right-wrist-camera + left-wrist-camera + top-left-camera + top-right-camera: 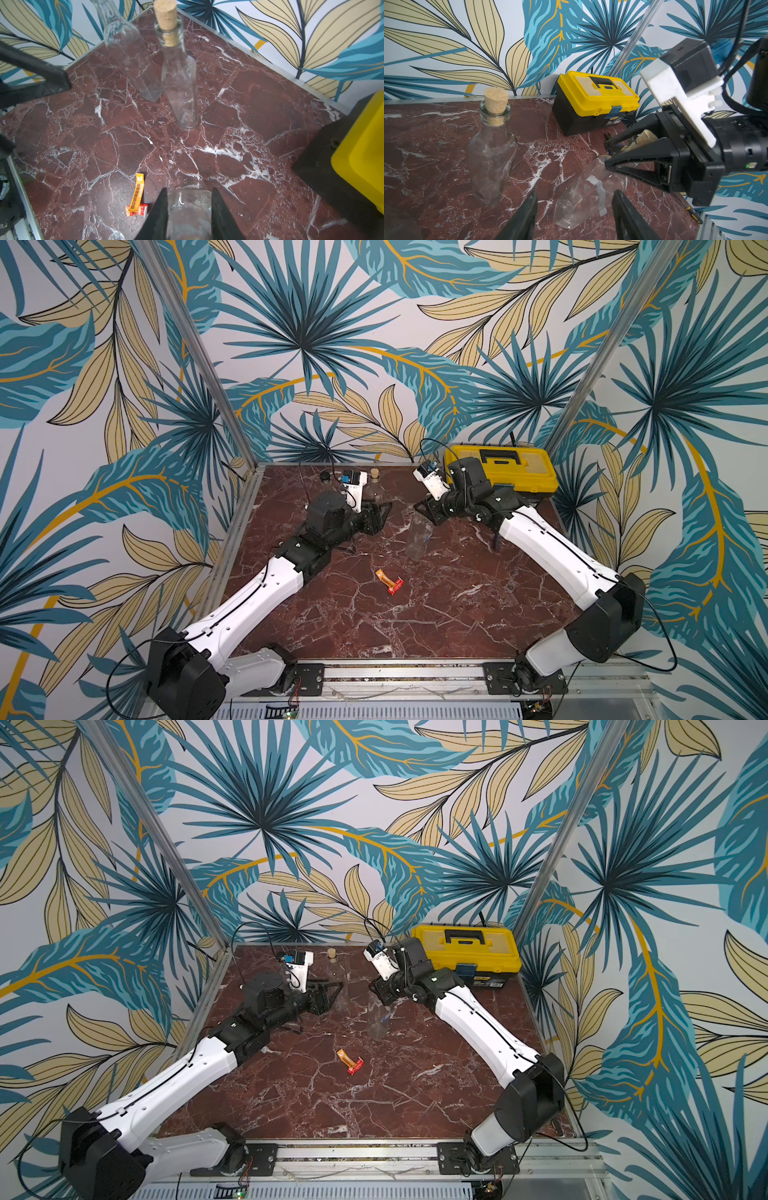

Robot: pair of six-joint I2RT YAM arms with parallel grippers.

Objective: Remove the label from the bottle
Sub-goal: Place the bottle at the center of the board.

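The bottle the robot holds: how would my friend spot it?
Find the yellow toolbox in the back corner. Beside it, the right gripper clamps a clear bottle by its neck. Only this one tilts; the other two bottles stand upright.

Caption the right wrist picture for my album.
Right gripper clamps a clear bottle; an orange label lies on the marble table.

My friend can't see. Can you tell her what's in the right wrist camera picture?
The right end effector grips a clear glass bottle over a red marble table. An orange and red label lies loose on the table nearby. Farther off stand a corked bottle and another clear bottle.
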